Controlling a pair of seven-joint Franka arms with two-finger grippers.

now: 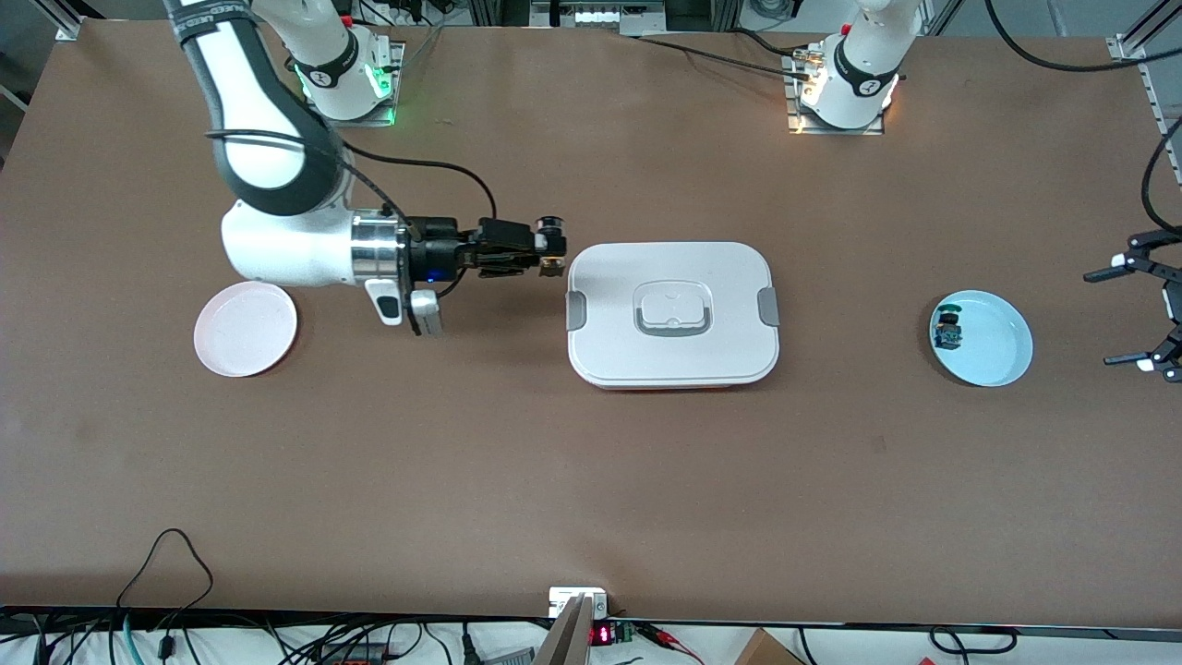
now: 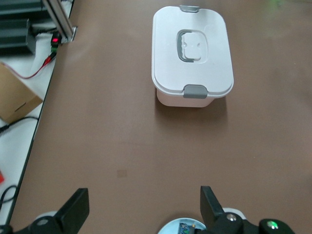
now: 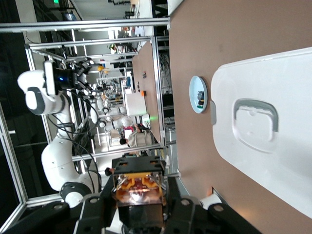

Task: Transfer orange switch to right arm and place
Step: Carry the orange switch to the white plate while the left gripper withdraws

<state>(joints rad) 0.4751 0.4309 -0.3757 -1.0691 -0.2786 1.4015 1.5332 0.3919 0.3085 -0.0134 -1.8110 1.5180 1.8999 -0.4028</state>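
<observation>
The right gripper (image 1: 552, 249) is clamped on the orange switch (image 3: 138, 187) — the handover looks done, so the part now rides in the arm that must set it down. It hangs over bare table just beside the white lidded box (image 1: 672, 312), toward the right arm's end. The pink plate (image 1: 245, 329) at that end is the likely drop spot, I judge. The left gripper (image 2: 141, 207) is moving with jaws spread wide and empty above the blue plate (image 1: 993, 365), where a small dark part (image 1: 947, 331) lies — not the one wanted.
</observation>
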